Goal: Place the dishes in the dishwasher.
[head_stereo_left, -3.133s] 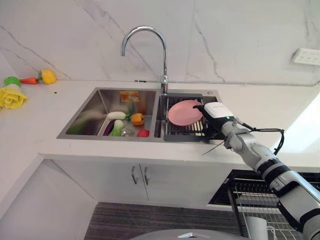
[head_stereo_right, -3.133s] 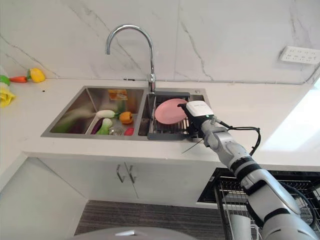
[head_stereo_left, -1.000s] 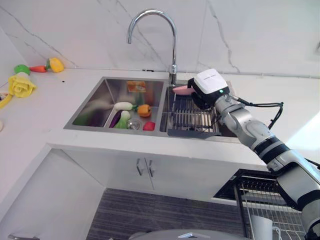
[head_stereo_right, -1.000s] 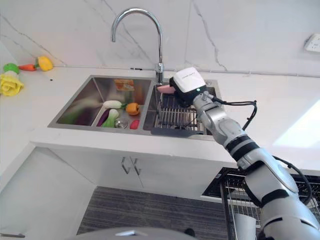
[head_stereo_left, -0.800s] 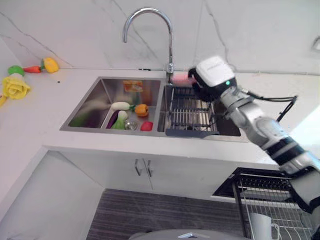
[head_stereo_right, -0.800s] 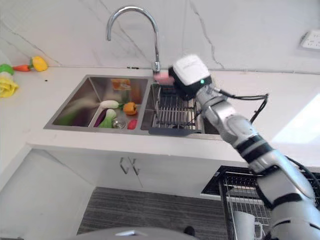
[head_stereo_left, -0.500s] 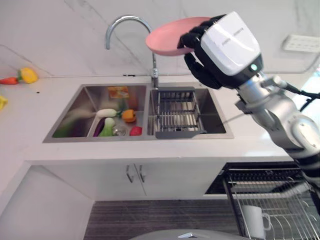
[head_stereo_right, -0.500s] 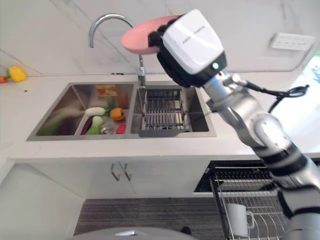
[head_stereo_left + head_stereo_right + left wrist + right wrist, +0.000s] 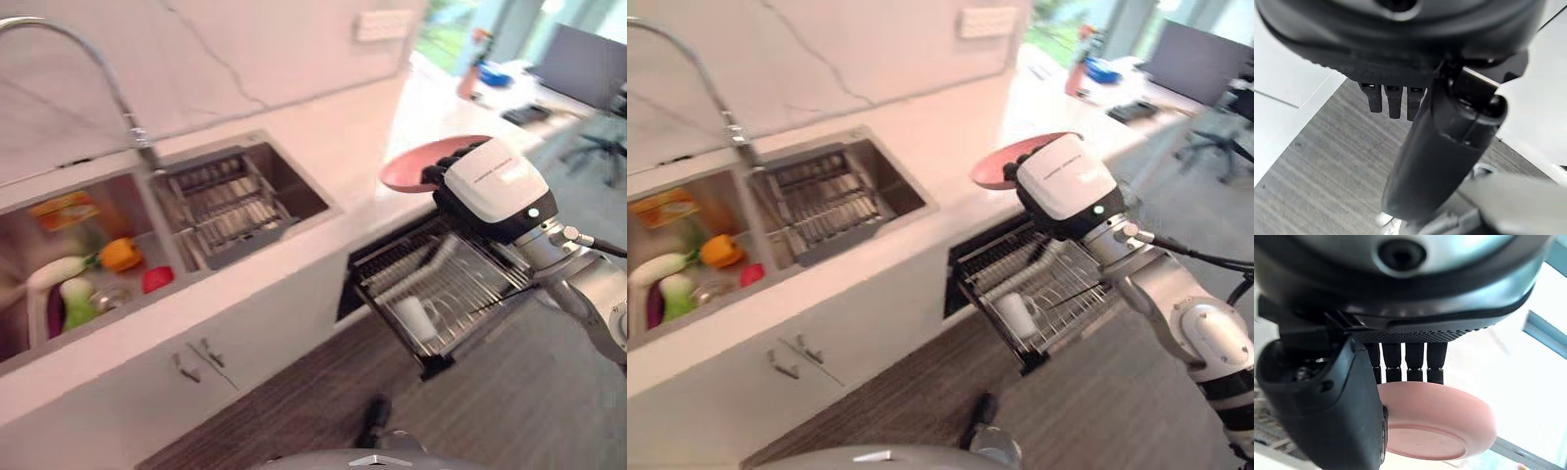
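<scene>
- The right robot hand has its fingers curled round the pink plate; it hangs above the pulled-out dishwasher rack
- The plate is out of the sink; it is not yet in the rack
- The left robot hand holds nothing; its fingers look straight
</scene>
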{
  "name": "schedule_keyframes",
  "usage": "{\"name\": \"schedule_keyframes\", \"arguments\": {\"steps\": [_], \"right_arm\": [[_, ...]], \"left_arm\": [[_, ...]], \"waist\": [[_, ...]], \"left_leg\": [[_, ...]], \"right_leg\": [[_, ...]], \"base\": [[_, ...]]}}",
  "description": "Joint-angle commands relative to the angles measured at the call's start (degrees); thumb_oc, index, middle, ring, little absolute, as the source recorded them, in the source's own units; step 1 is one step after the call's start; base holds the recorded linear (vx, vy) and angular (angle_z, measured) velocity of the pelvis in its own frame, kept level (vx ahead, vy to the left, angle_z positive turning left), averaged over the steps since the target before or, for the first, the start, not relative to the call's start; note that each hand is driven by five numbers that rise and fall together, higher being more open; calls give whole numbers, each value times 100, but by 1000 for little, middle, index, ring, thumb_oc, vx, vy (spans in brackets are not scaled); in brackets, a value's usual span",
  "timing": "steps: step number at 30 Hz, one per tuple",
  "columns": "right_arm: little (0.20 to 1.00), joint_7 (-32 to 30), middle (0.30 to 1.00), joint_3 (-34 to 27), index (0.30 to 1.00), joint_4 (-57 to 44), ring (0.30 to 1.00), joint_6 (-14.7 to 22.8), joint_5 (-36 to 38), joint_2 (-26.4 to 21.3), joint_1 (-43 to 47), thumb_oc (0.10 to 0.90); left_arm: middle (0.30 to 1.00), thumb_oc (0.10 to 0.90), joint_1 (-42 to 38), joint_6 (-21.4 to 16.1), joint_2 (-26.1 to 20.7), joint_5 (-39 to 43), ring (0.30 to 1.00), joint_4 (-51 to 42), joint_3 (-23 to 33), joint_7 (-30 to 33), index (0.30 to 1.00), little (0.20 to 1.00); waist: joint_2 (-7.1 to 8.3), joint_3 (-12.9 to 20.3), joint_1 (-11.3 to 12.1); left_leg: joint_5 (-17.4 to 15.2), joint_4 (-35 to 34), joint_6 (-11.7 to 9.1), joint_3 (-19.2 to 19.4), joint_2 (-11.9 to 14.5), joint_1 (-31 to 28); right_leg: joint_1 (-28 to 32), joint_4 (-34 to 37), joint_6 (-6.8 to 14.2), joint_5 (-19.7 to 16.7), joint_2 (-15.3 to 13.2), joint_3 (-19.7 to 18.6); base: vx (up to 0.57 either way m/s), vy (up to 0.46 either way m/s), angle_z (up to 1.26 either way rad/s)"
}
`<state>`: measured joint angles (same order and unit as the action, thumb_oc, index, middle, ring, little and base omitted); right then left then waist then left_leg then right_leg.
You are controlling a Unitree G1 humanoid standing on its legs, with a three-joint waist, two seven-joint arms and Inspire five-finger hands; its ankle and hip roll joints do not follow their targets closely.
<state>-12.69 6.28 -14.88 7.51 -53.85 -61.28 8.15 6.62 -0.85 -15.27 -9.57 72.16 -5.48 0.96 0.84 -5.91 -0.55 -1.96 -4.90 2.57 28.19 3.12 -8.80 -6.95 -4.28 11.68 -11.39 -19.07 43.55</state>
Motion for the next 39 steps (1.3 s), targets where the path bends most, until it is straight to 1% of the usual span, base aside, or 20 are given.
{"name": "schedule_keyframes", "arguments": {"steps": [1, 3, 4, 5, 7, 9, 11, 12, 15, 18, 22, 26, 28, 31, 32, 33, 35, 36, 38, 39], "right_arm": [[300, -377, 300, -265, 300, -501, 300, -266, -222, -180, 824, 400], [300, -358, 300, -505, 300, -513, 300, -284, -283, -311, 559, 400], [300, -316, 300, -565, 300, -485, 300, -280, -257, -308, 503, 400], [300, -277, 300, -646, 300, -511, 300, -265, -176, -307, 434, 400], [300, -293, 300, -691, 300, -459, 300, -280, -140, -247, 341, 400], [300, -215, 300, -580, 300, -453, 300, -226, -4, -160, 364, 400], [300, -196, 300, -454, 300, -458, 300, -167, 150, -159, 474, 400], [300, -194, 300, -433, 300, -451, 300, -166, 157, -164, 497, 400], [300, -149, 300, -159, 300, -357, 300, -94, 383, -58, 674, 400], [300, -46, 300, 122, 300, -228, 300, 11, 583, 120, 705, 400], [300, -1, 300, 318, 300, 222, 300, 25, 625, 296, 521, 400], [300, -85, 300, 503, 300, 1167, 300, -143, 646, 596, 371, 400], [300, -235, 300, 755, 300, 1797, 300, -256, 706, 742, 619, 400], [300, -296, 300, 1151, 300, 2599, 300, -373, 776, 945, 1006, 400], [300, -255, 300, 1315, 300, 2926, 300, -396, 811, 1030, 1130, 400], [300, -270, 300, 1342, 300, 2961, 300, -391, 814, 1040, 1160, 400], [300, -209, 300, 1592, 300, 3532, 300, -430, 838, 1234, 1262, 400], [300, -226, 300, 1616, 300, 3568, 300, -424, 838, 1248, 1288, 400], [300, -222, 300, 1792, 300, 3975, 300, -447, 814, 1340, 1341, 400], [300, -225, 300, 1921, 300, 4372, 300, -494, 825, 1453, 1404, 400]], "left_arm": [[900, 800, -445, -128, -171, 51, 900, 49, -16, 103, 900, 900], [900, 800, -452, -169, -134, 121, 900, -16, -61, 84, 900, 900], [900, 800, -453, -193, -119, 151, 900, -31, -76, 85, 900, 900], [900, 800, -398, -242, -84, 231, 900, -105, -165, 58, 900, 900], [900, 800, -370, -242, -61, 245, 900, -118, -184, 53, 900, 900], [900, 800, -308, -240, 30, 404, 900, -119, -121, 67, 900, 900], [900, 800, -289, -252, 99, 543, 900, -86, -66, 115, 900, 900], [900, 800, -288, -254, 104, 548, 900, -84, -60, 117, 900, 900], [900, 800, -309, -263, 181, 576, 900, -59, -178, 89, 900, 900], [900, 800, -249, -282, 291, 566, 900, -22, -240, 81, 900, 900], [900, 800, -190, -291, 345, 573, 900, -68, -313, 56, 900, 900], [900, 800, -84, -282, 408, 545, 900, -75, -495, 2, 900, 900], [900, 800, -31, -269, 398, 556, 900, -54, -576, -5, 900, 900], [900, 800, 32, -255, 350, 550, 900, -78, -652, -31, 900, 900], [900, 800, 72, -247, 305, 551, 900, -71, -655, -44, 900, 900], [900, 800, 74, -246, 303, 553, 900, -73, -651, -45, 900, 900], [900, 800, 134, -243, 250, 495, 900, 34, -673, -44, 900, 900], [900, 800, 136, -246, 247, 494, 900, 38, -670, -43, 900, 900], [900, 800, 165, -254, 206, 507, 900, 20, -682, -53, 900, 900], [900, 800, 186, -271, 182, 550, 900, 12, -714, -64, 900, 900]], "waist": [[128, 123, 129], [119, 129, 124], [125, 175, 80], [198, 324, 184], [221, 384, 209], [230, 544, 273], [170, 571, 295], [159, 572, 286], [83, 541, 270], [-57, 533, 250], [-128, 516, 294], [-203, 529, 383], [-225, 533, 447], [-258, 511, 588], [-271, 491, 695], [-267, 495, 682], [-290, 471, 853], [-285, 477, 841], [-312, 449, 942], [-350, 412, 1082]], "left_leg": [[-409, -2, -194, -864, 1, 176], [-369, 5, -186, -775, 4, 208], [-330, 19, -197, -770, 18, 276], [-280, 32, -263, -699, 19, 350], [-252, 32, -305, -653, 45, 338], [-165, 49, -439, -597, 199, 306], [-69, 71, -557, -583, 356, 323], [-63, 72, -571, -584, 372, 323], [106, 94, -727, -619, 593, 374], [249, 88, -865, -664, 793, 378], [330, 74, -918, -745, 868, 391], [391, 60, -952, -856, 903, 426], [410, 58, -958, -925, 900, 458], [424, 52, -949, -1055, 869, 537], [434, 49, -938, -1143, 826, 594], [436, 50, -937, -1151, 823, 601], [455, 39, -927, -1305, 747, 713], [457, 39, -925, -1314, 744, 721], [481, 32, -921, -1432, 697, 814], [514, 29, -922, -1559, 654, 918]], "right_leg": [[249, -281, 138, 189, -433, -1015], [266, -627, 132, 311, -512, -1771], [429, -634, 141, 387, -506, -2036], [801, -295, 171, 495, -429, -2126], [877, -57, 170, 553, -330, -2065], [1004, 542, 141, 629, 38, -2109], [1073, 737, 79, 685, 272, -2126], [1081, 752, 68, 683, 291, -2122], [1154, 852, -61, 820, 533, -2091], [1253, 912, -182, 1029, 756, -2007], [1340, 921, -275, 1126, 851, -1896], [1421, 928, -337, 1188, 903, -1765], [1453, 928, -364, 1209, 905, -1702], [1483, 928, -386, 1200, 877, -1575], [1487, 928, -393, 1181, 858, -1505], [1485, 928, -392, 1181, 856, -1497], [1482, 928, -385, 1157, 807, -1363], [1480, 928, -383, 1158, 805, -1355], [1479, 928, -376, 1140, 771, -1235], [1481, 928, -367, 1126, 734, -1113]], "base": [[-71, -97, -69], [-69, -124, -9], [-37, -242, -17], [-1, -197, -36], [45, -203, -55], [92, -380, -62], [45, -276, -47], [10, -159, -26], [-10, -187, -6], [-6, -148, 11], [-1, -78, 14], [12, -33, 26], [12, -8, 31], [10, 10, 26], [8, 18, 35], [28, 33, 34], [28, 34, 33], [17, 21, 33], [2, 29, 33], [-8, 32, 33]]}}
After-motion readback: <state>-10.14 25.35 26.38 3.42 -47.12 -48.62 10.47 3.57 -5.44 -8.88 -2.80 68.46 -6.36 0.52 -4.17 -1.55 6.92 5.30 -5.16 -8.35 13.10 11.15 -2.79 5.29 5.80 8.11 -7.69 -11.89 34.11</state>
